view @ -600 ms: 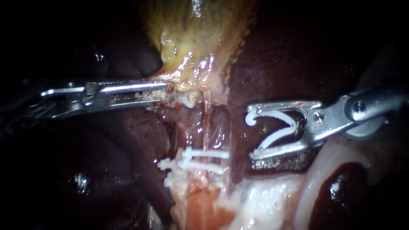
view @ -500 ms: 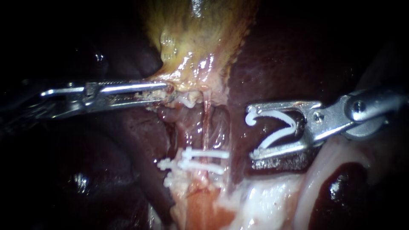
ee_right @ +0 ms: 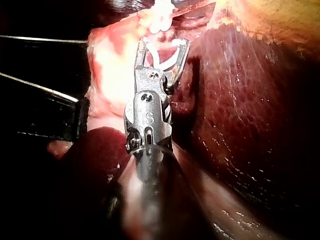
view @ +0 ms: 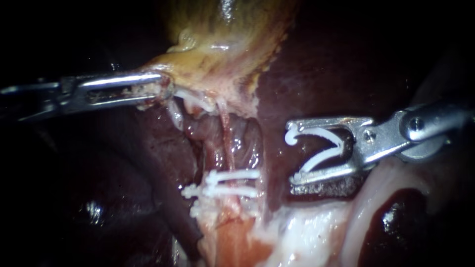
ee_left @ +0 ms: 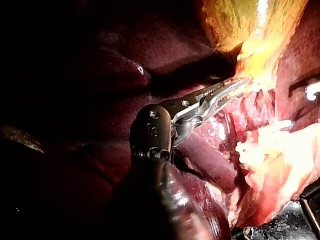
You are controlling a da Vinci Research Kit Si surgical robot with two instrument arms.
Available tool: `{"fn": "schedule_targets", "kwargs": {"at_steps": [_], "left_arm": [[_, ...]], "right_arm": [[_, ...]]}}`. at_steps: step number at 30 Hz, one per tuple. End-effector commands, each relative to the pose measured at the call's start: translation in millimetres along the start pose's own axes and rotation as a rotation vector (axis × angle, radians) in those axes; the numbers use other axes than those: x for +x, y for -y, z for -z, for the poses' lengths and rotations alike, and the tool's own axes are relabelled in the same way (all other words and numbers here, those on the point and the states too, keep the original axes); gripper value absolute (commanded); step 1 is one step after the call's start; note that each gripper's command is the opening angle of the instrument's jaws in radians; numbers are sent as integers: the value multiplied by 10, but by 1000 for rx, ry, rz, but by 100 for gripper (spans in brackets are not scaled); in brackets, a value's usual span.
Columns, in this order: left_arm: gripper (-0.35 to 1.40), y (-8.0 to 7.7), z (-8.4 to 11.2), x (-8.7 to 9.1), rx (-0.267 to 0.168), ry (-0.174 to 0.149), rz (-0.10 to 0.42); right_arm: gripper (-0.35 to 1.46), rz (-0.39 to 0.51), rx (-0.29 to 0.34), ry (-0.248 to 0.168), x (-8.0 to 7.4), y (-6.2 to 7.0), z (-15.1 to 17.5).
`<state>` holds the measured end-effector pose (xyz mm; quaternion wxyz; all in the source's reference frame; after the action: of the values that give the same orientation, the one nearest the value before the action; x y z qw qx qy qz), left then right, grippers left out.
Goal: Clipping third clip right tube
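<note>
A: What about the left instrument?
B: Its jaws are pinching the gallbladder edge. The left wrist view shows that closest.
A: And the right instrument?
B: Its jaws are spread wide, gripping an open clip over the liver, well right of the tube. The endoscope shows placed clips crossing that tube. The right wrist view shows the clip against both jaws.

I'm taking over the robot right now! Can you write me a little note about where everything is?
Left instrument: jaws shut on the lower edge of the gallbladder.
Right instrument: jaws spread wide, holding an open clip, over the liver, apart from the tube.
Done: two clips across the tube.
To do: bring the open clip around the tube, close it.
</note>
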<state>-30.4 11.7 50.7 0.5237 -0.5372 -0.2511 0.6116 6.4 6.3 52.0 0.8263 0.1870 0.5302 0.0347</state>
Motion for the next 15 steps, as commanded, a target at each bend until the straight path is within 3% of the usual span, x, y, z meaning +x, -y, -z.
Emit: {"fn": "schedule_targets", "kwargs": {"at_steps": [1,15], "left_arm": [[-35,-3,2,2,-5,-7,-6],[-35,-8,24,11,-5,-22,-5]], "right_arm": [[50,-1,0,0,0,0,0],[50,4,0,3,2,-1,0]]}}
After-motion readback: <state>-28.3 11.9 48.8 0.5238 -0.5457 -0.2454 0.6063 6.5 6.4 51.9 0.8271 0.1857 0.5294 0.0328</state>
